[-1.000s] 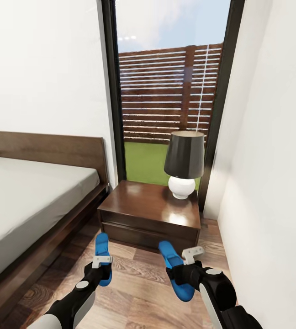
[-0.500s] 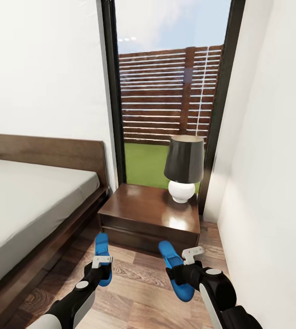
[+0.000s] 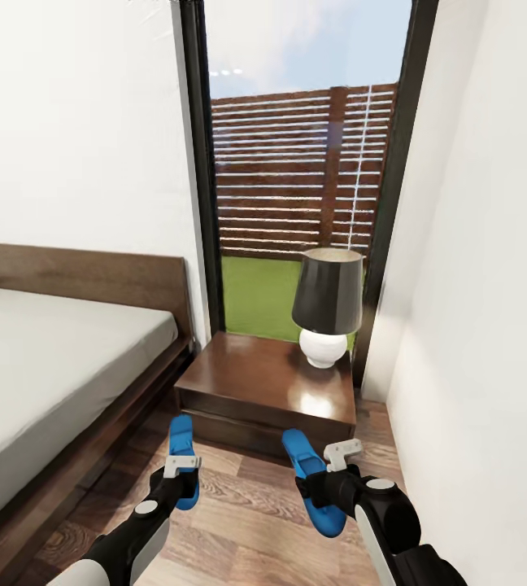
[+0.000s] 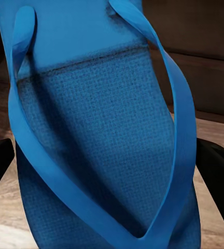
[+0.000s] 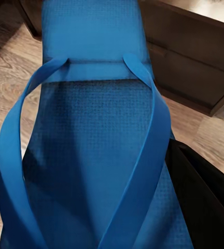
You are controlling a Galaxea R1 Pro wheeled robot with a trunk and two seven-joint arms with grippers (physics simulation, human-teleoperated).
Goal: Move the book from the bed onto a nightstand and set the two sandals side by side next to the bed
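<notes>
Head view: each gripper clamps a blue sandal over open floor [image 3: 239, 521] short of the nightstand [image 3: 267, 391], left gripper [image 3: 180, 482] on the left sandal [image 3: 182, 456], right gripper [image 3: 322, 488] on the right sandal [image 3: 308, 476].

bed [image 3: 60, 366] set along the left wall | nightstand [image 3: 267, 391] placed just right of the bed's head end, before the window [image 3: 296, 163] | lamp [image 3: 327, 305] stood on the nightstand's far right corner | two sandals [image 3: 182, 452] [image 3: 312, 480] held apart over the floor [image 3: 247, 521], before the nightstand's front edge
</notes>
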